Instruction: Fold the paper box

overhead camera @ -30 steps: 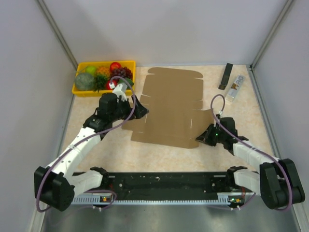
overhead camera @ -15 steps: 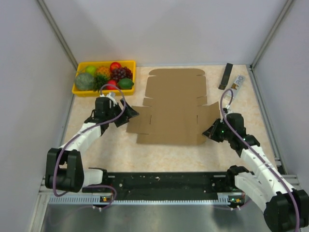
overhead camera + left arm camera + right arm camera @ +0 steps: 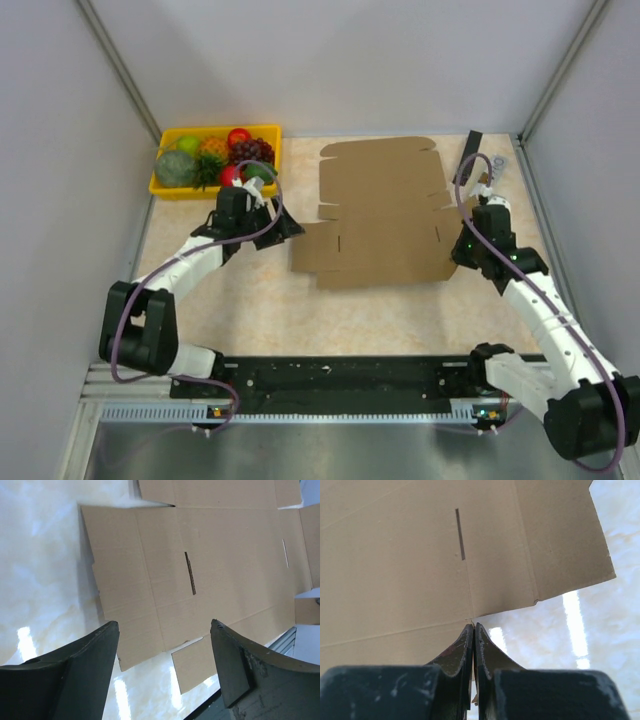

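The paper box (image 3: 385, 215) is a flat brown die-cut cardboard sheet with flaps and slots, lying on the table right of centre. My right gripper (image 3: 462, 245) is at its right near edge, shut on a thin cardboard flap edge. In the right wrist view the fingers (image 3: 474, 626) are pressed together where the sheet (image 3: 410, 555) meets them. My left gripper (image 3: 290, 228) is open and empty, just off the sheet's left flap. In the left wrist view its fingers (image 3: 164, 625) stand wide apart above the sheet's (image 3: 215, 555) corner.
A yellow tray (image 3: 165, 188) of fruit stands at the back left, close behind the left arm. A black bar (image 3: 466, 158) and a small packet (image 3: 492, 168) lie at the back right by the sheet's corner. Grey walls enclose the table on three sides.
The cardboard sheet has slid right and toward the back, with the right gripper moving along with it. The left gripper has moved down, staying at the sheet's left flap.
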Controlling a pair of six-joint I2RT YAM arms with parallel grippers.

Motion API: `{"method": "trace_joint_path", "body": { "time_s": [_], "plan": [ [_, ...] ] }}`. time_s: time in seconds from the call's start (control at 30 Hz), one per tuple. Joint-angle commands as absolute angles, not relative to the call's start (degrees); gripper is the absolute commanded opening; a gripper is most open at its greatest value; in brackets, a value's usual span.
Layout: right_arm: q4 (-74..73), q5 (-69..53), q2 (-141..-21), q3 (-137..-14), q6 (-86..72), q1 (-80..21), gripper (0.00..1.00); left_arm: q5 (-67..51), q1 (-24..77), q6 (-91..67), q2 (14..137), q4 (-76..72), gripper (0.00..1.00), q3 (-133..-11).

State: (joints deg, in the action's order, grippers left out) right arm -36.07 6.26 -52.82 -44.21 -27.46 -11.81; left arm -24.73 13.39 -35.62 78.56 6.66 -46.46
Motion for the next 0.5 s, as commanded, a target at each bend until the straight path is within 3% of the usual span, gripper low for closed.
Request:
{"method": "trace_joint_path", "body": {
  "time_s": [0.0, 0.17, 0.47],
  "plan": [
    [-34.9, 17.4, -59.0, -49.5, -20.7, -10.9, 0.0, -26.5, 15.7, -34.1, 85.2, 4.9, 0.77, -55.2],
    [-29.4, 20.0, -61.1, -50.4, -15.8, -9.9, 0.0, -21.3, 18.9, -33.0, 89.8, 5.8, 0.77, -60.4],
    [-25.0, 7.9, -58.7, -50.9, -15.7, -9.2, 0.0, -18.5, 21.4, -33.4, 95.1, 5.9, 0.83, -57.2]
  ]
}}
